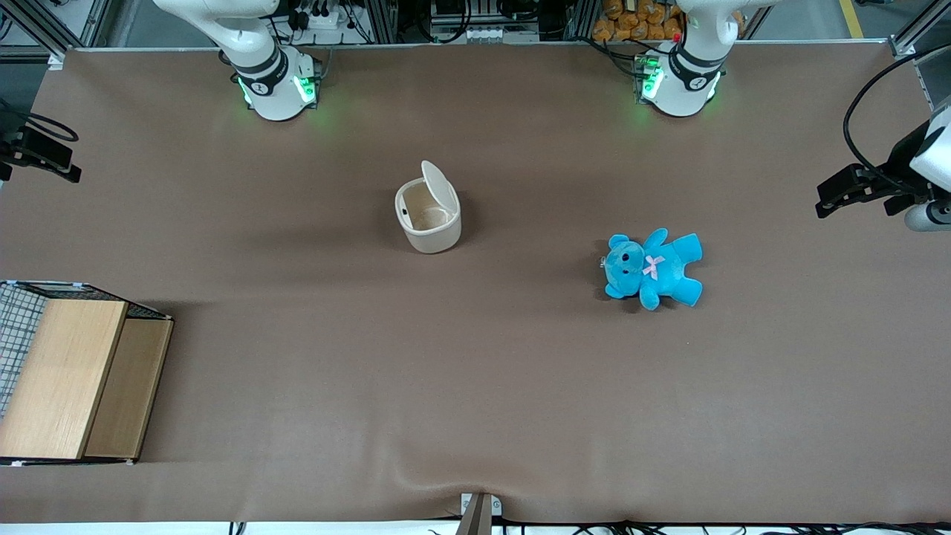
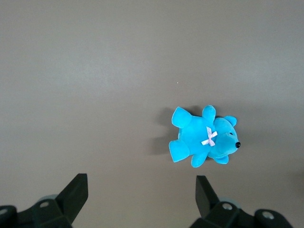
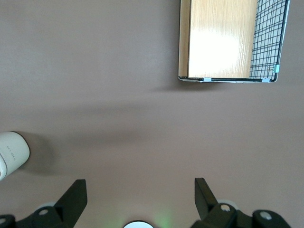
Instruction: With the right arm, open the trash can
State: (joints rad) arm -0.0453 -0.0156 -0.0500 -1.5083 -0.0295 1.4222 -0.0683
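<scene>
The trash can (image 1: 429, 219) stands near the middle of the brown tabletop (image 1: 475, 386), its flat lid (image 1: 438, 186) tipped up on its hinge so the inside shows. A blue teddy (image 1: 654, 269) (pink bow on its chest) lies well apart from it, toward the parked arm's end. The right arm's gripper (image 3: 137, 197) hangs above bare tabletop with its jaws spread wide, holding nothing. The wooden box (image 1: 70, 379) with wire mesh sits at the working arm's end, nearer the front camera than the can.
</scene>
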